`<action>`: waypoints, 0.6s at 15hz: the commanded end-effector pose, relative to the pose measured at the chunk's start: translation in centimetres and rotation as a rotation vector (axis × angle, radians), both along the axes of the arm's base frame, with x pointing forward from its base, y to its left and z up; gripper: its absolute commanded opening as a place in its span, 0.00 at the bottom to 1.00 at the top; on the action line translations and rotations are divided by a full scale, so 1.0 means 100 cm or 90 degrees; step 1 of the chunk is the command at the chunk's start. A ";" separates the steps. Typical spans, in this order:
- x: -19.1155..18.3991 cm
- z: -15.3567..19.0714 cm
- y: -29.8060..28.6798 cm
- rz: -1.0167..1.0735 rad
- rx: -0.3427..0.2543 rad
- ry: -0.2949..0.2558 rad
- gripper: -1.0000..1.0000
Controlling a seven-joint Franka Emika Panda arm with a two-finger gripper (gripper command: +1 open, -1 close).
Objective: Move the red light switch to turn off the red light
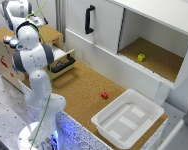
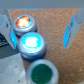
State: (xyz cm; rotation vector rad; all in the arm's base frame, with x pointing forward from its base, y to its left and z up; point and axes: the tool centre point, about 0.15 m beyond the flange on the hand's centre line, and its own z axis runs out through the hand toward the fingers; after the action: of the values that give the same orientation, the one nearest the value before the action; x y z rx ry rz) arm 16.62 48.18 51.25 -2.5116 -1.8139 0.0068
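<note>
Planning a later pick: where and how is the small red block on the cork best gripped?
Probably from straight above, jaws across two opposite sides of the red block: it sits low and alone on the cork counter, clear of the white tray.

three round lamps [image 2: 32, 44], two small blocks [image 1: 104, 95], one white tray [image 1: 104, 124]

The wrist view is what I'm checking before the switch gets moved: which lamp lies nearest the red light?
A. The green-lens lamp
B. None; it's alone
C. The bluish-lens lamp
C. In the wrist view the bluish-lens lamp sits right beside the red light, whose lens glows orange, while the green-lens lamp lies beyond the bluish one in the same row.
</note>
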 end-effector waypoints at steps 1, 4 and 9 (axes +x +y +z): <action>-0.015 0.017 0.094 -0.018 -0.208 -0.012 1.00; -0.009 0.018 0.116 0.027 -0.203 -0.024 1.00; -0.003 0.012 0.141 0.070 -0.169 -0.017 0.00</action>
State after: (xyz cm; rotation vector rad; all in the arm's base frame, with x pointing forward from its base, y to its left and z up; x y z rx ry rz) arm 15.12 55.96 50.51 -2.4681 -1.9514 -0.0348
